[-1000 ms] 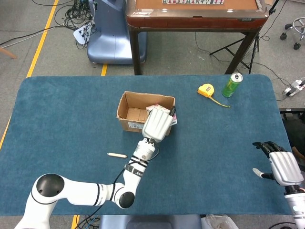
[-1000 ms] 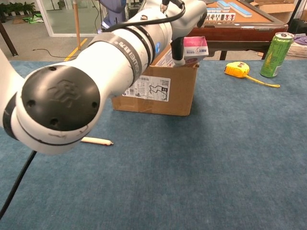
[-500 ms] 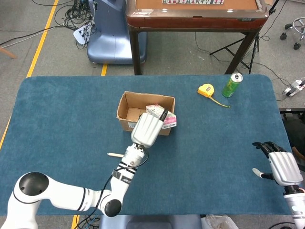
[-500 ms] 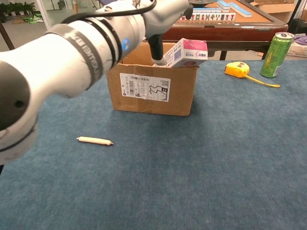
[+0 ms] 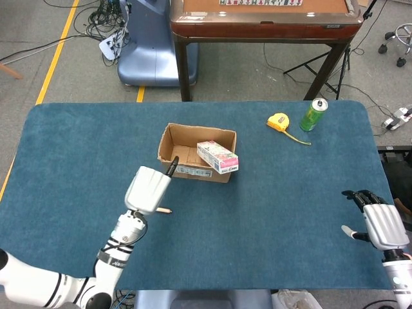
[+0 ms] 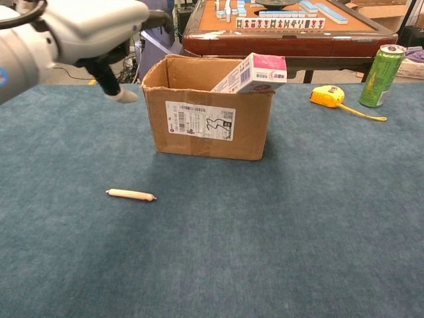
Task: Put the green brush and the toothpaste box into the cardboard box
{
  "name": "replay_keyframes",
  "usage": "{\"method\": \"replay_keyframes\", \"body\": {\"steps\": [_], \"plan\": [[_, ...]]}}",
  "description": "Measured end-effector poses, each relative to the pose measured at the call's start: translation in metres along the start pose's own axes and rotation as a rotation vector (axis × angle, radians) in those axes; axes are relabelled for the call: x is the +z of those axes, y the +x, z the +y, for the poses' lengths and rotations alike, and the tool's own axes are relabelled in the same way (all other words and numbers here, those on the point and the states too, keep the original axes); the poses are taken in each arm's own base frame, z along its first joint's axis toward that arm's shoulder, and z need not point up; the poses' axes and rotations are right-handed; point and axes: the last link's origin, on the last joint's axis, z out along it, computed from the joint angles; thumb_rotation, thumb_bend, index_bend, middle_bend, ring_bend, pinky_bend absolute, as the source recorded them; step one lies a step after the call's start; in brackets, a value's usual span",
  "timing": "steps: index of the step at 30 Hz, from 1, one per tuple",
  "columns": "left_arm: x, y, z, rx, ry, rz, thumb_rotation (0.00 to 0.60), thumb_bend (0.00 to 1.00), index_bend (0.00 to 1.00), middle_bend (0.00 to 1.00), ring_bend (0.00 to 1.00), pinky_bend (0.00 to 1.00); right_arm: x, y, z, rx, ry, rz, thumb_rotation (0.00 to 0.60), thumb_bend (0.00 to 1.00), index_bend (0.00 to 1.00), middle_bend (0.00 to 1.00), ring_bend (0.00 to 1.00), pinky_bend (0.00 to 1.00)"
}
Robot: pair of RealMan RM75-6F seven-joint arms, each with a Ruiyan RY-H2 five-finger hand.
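Note:
The open cardboard box (image 5: 187, 151) (image 6: 209, 122) stands mid-table. A pink and white toothpaste box (image 5: 217, 156) (image 6: 255, 71) lies tilted across its right rim, one end inside, the other sticking out. My left hand (image 5: 149, 188) (image 6: 89, 30) hovers left of and in front of the box, fingers apart, holding nothing. Below it a thin pale stick (image 6: 131, 194) (image 5: 165, 210) lies on the cloth. My right hand (image 5: 381, 225) hovers empty at the table's near right edge, far from everything. No green brush shows in either view.
A yellow tape measure (image 5: 278, 121) (image 6: 328, 97) and a green can (image 5: 313, 114) (image 6: 379, 66) sit at the far right. A wooden mahjong table (image 5: 264, 19) stands beyond the far edge. Blue cloth (image 5: 290, 193) covers the table.
My left hand let go of the toothpaste box, leaving it leaning on the box rim, and pulled back left and toward me. The right hand stayed still.

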Motion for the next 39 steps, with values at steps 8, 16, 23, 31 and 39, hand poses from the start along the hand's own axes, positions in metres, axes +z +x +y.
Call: {"method": "replay_keyframes", "body": {"steps": [8,16,23,31,39], "plan": [[-0.050,-0.028,-0.033,-0.032,0.004,-0.061,0.600,0.15,0.15,0.49,0.48,0.71,0.001,-0.003,-0.003,-0.007,0.016,0.017,0.600,0.00,0.28,0.34,0.22,0.38],[-0.101,-0.046,-0.060,-0.139,0.062,-0.107,0.600,0.15,0.17,0.34,0.34,0.47,0.002,-0.006,-0.007,-0.012,0.048,0.048,0.600,0.00,0.30,0.35,0.23,0.38],[-0.148,-0.060,-0.076,-0.188,0.160,-0.171,0.600,0.15,0.20,0.32,0.31,0.36,0.003,-0.010,-0.015,-0.032,0.095,0.085,0.600,0.00,0.32,0.36,0.23,0.38],[-0.193,-0.082,-0.091,-0.262,0.264,-0.231,0.600,0.15,0.22,0.32,0.31,0.36,0.004,-0.014,-0.019,-0.051,0.108,0.092,0.600,0.00,0.32,0.36,0.23,0.38],[-0.208,-0.090,-0.104,-0.281,0.299,-0.245,0.600,0.15,0.24,0.32,0.31,0.36,0.005,-0.017,-0.022,-0.062,0.119,0.079,0.600,0.00,0.32,0.36,0.23,0.38]]}}
